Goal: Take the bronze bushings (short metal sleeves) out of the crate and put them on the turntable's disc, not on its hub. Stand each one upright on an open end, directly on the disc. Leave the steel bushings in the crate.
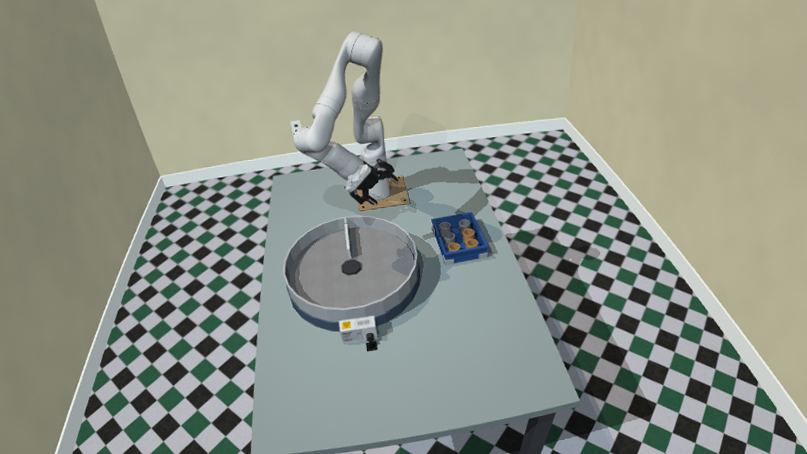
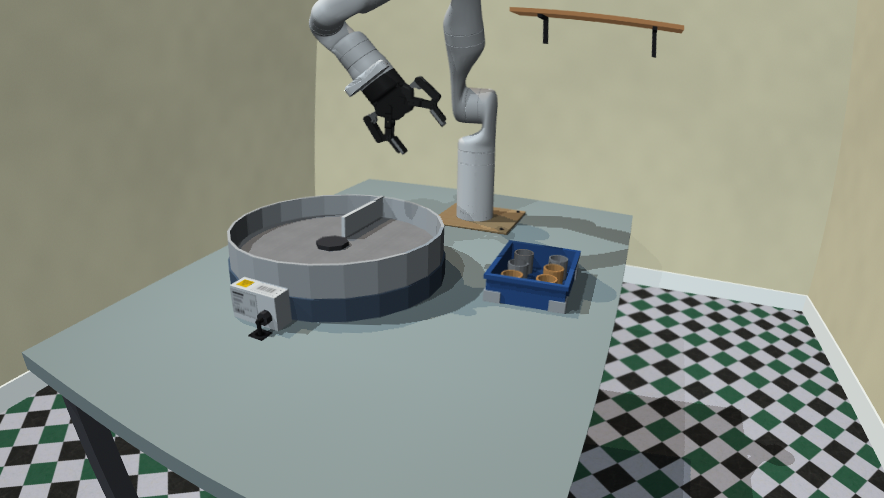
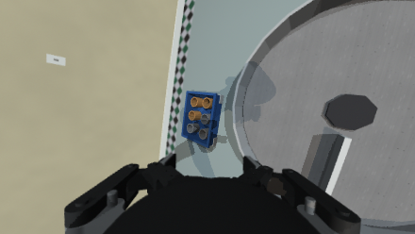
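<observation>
"Looking from the exterior view, what is lying where on the desk (image 1: 415,380) (image 2: 402,383) (image 3: 212,47)?"

"The turntable (image 1: 385,303) (image 2: 346,281) (image 3: 238,110) is standing left, and the crate (image 1: 465,256) (image 2: 525,298) (image 3: 218,113) is sitting to its right, apart from it."

"And on the turntable?"

"The hub (image 1: 351,267) (image 2: 332,243) (image 3: 351,112) is sitting mid-disc (image 1: 321,254) (image 2: 278,238) (image 3: 292,57), with the divider (image 1: 348,237) (image 2: 362,216) (image 3: 346,151) running from near it toward the back wall."

"What's in the crate?"

"Three bronze bushings (image 1: 468,236) (image 2: 553,274) (image 3: 193,115) are occupying the front pair of places and the middle right. Three steel bushings (image 1: 445,230) (image 2: 523,257) (image 3: 203,134) are filling the back pair and the middle left."

"In front, behind?"

"The control box (image 1: 357,330) (image 2: 259,303) is standing before the turntable; the arm (image 1: 365,48) (image 2: 475,179) is rising from its base plate (image 1: 400,198) (image 2: 507,227) behind."
</observation>
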Tool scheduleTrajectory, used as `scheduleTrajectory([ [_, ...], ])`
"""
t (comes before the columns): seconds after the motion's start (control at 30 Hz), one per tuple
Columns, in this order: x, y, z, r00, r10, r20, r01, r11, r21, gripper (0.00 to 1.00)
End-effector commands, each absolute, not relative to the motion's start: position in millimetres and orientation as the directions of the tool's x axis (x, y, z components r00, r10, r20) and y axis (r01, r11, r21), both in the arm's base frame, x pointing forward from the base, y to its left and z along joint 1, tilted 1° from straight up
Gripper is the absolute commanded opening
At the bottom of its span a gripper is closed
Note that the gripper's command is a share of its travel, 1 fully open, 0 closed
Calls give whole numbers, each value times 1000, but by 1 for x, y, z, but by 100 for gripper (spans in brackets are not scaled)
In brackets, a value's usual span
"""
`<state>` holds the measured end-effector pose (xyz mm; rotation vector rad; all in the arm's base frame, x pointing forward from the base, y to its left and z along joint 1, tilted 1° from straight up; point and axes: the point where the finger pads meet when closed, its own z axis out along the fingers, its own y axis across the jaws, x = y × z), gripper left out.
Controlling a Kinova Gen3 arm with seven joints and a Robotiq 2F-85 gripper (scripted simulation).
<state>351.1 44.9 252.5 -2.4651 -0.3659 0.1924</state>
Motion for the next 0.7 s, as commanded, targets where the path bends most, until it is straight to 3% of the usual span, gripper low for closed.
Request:
scheduleTrajectory([
  [0.0, 351, 45, 253, 951, 306, -48, 215, -762, -611, 100],
  [0.67, 350, 39, 250, 954, 294, -57, 205, -782, -588, 100],
])
